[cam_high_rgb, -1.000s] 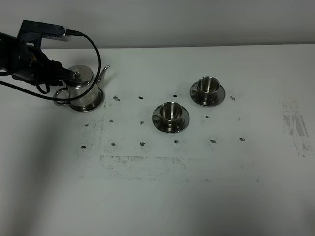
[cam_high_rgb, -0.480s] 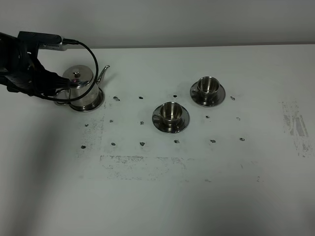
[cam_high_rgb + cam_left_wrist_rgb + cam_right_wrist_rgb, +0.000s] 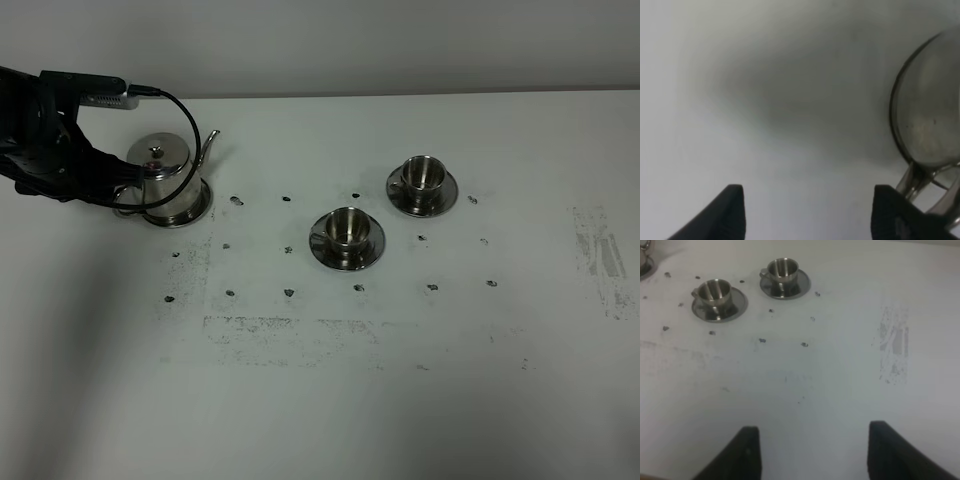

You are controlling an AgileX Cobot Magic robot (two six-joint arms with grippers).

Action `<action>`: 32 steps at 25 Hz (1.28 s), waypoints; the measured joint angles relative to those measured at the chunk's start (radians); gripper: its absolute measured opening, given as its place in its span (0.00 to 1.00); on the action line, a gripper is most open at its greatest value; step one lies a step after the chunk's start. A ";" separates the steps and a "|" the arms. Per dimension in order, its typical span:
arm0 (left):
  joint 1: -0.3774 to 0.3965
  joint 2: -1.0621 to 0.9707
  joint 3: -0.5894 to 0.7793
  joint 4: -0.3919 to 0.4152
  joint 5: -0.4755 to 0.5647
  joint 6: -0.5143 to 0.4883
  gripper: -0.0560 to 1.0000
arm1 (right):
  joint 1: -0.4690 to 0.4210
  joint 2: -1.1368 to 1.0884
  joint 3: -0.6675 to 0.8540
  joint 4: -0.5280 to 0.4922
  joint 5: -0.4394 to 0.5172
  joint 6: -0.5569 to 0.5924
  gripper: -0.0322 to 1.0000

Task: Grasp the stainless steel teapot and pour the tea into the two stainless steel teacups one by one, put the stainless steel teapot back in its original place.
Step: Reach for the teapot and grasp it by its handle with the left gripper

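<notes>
Left gripper (image 3: 118, 182) by teapot (image 3: 165, 172) handle, teapot sits on tray (image 3: 203, 208); near teacup (image 3: 346, 230), far teacup (image 3: 424, 174) further right.

Teapot (image 3: 163, 176) on tray (image 3: 201, 208) left; near teacup (image 3: 347, 228) centre, far teacup (image 3: 423, 173) behind-right.

The left wrist view is blurred throughout: the stainless steel teapot (image 3: 927, 115) is a soft grey round shape cut off by the picture's edge, its spout out of frame. Only the tips of the left gripper's (image 3: 807, 192) fingers (image 3: 732, 215) show. In the high view the left arm (image 3: 40, 140) is cut by the edge and darkens the teapot's handle side, hiding the fingertips. Under the teapot, only the tray's (image 3: 205, 207) rim shows. The nearer teacup (image 3: 346, 229) and the farther teacup (image 3: 422, 173) are too small to tell their contents.
</notes>
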 joint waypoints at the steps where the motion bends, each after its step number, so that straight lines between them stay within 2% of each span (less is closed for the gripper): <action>1: 0.000 0.000 0.000 0.000 0.000 0.000 0.56 | 0.000 0.000 0.000 0.000 0.000 0.000 0.47; 26: -0.021 0.000 0.000 -0.021 0.044 0.054 0.56 | 0.000 0.000 0.000 0.000 0.000 0.000 0.47; 32: -0.021 0.000 0.000 -0.027 0.048 0.055 0.52 | 0.000 0.000 0.001 0.000 0.000 0.000 0.47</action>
